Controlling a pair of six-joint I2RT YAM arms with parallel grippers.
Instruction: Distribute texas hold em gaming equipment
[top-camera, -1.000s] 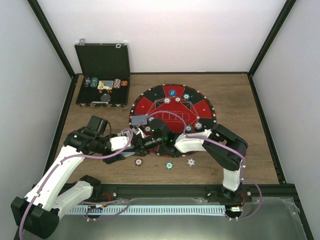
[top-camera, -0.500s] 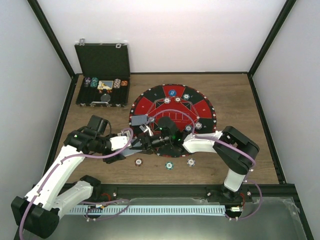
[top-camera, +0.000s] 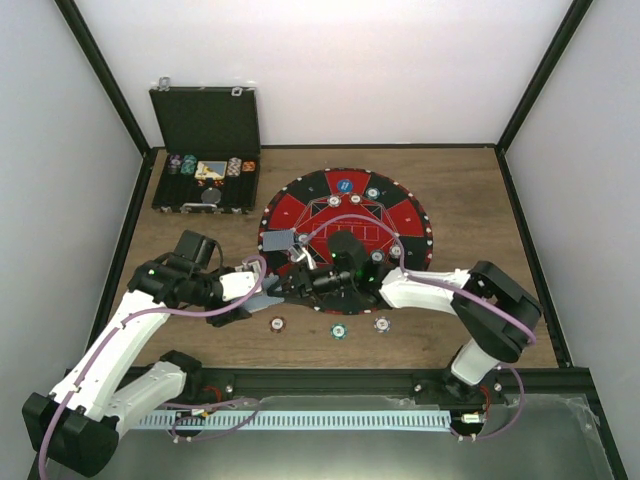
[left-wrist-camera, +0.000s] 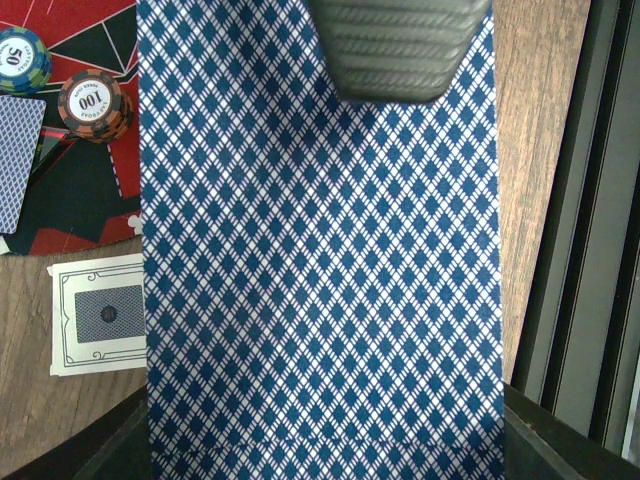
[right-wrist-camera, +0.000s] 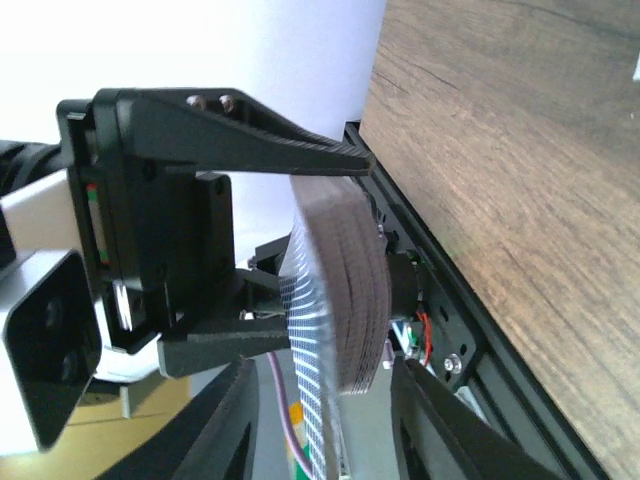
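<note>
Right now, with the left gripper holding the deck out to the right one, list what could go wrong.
1. The right gripper appears to straddle the whole end of the deck of cards, so closing may pinch many cards, not one.
2. The left gripper clamps a bowed, staggered stack; a pull could spill cards.

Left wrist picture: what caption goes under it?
Left gripper holds a deck of blue-diamond cards beside two poker chips.
</note>
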